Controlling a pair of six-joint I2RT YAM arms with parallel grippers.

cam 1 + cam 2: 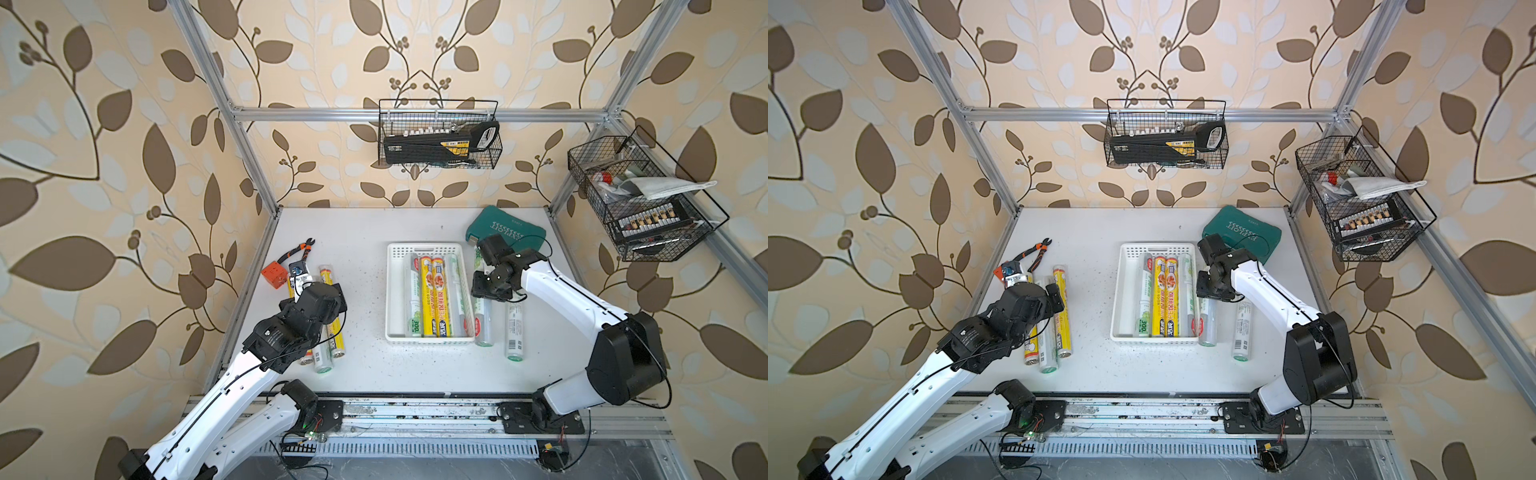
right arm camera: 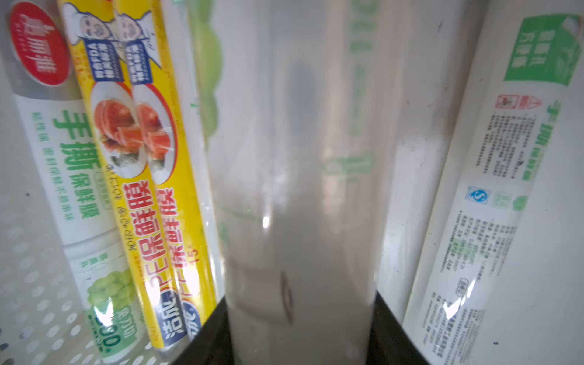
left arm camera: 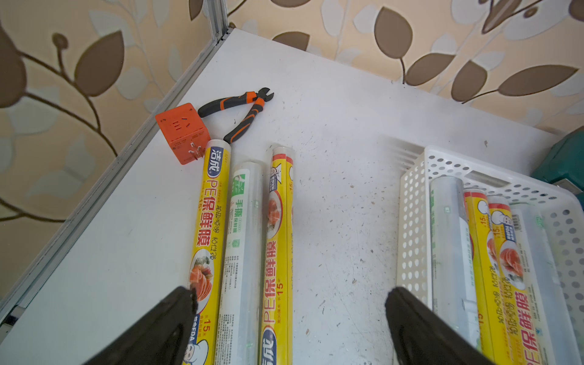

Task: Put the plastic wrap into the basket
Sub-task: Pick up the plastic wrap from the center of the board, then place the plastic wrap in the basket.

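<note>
Right gripper point(image 2: 300, 341) is clamping 1 clear roll point(image 2: 300, 158) beside the basket point(image 1: 390, 291) wall, left gripper point(image 3: 290, 294) gaping; slick film risks slipping.

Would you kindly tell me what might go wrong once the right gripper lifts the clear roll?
1. The right gripper is shut on the clear plastic-wrap roll, which lies close beside the shallow white perforated basket; lifting may snag that wall and drag it.
2. The roll looks smooth and glossy, so it could slip or swivel in the grip.
3. The basket floor is mostly filled by four rolls; this one may settle on top.
</note>
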